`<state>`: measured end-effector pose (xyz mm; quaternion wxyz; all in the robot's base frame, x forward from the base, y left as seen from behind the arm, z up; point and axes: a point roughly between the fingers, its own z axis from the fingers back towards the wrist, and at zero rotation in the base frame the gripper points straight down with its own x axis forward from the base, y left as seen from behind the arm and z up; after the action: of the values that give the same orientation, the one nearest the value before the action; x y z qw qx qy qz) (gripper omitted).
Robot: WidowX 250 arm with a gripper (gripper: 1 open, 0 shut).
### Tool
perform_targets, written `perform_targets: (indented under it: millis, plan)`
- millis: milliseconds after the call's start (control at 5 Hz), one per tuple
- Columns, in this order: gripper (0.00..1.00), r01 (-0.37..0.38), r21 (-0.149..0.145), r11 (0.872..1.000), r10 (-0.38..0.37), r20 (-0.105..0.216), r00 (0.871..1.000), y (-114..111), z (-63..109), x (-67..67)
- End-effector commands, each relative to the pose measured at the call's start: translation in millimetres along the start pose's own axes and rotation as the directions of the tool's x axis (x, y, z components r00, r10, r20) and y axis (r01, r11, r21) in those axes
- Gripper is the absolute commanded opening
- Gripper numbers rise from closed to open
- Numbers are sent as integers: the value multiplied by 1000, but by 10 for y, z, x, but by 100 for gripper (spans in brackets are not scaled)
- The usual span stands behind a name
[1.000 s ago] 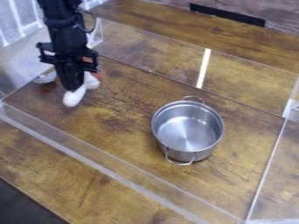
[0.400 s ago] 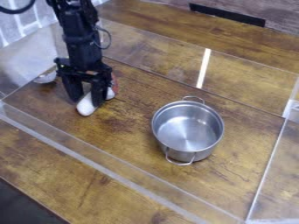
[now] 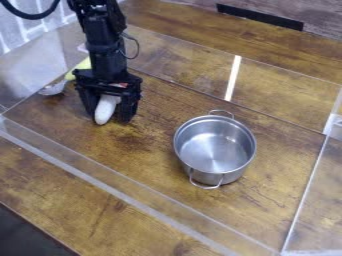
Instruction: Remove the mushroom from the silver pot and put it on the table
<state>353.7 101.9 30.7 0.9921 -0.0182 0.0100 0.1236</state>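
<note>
The silver pot (image 3: 214, 149) stands empty at the centre right of the table (image 3: 127, 190). Well to its left, the mushroom (image 3: 102, 110) rests on the wood, its white stem showing and its cap mostly hidden by the gripper. My gripper (image 3: 107, 108) points straight down over it. Its dark fingers (image 3: 132, 106) are spread open on either side of the mushroom, with a gap showing between each finger and the stem.
Clear acrylic walls (image 3: 147, 205) fence the table at the front, the left and the back. A small grey object (image 3: 51, 89) sits by the left wall behind the gripper. A black strip (image 3: 261, 14) lies at the far back.
The gripper has come down and towards the front right with the mushroom. Its jaws have spread from shut on the mushroom to open, leaving it on the table.
</note>
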Motion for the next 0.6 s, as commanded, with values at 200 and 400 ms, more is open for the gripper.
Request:
perform_targets:
  millis: [200,400]
  plan:
    - [100,35,3,999,-35,57,998,-40,279,109]
    - [100,-30,-3,1000,30,71,997,-30,395,101]
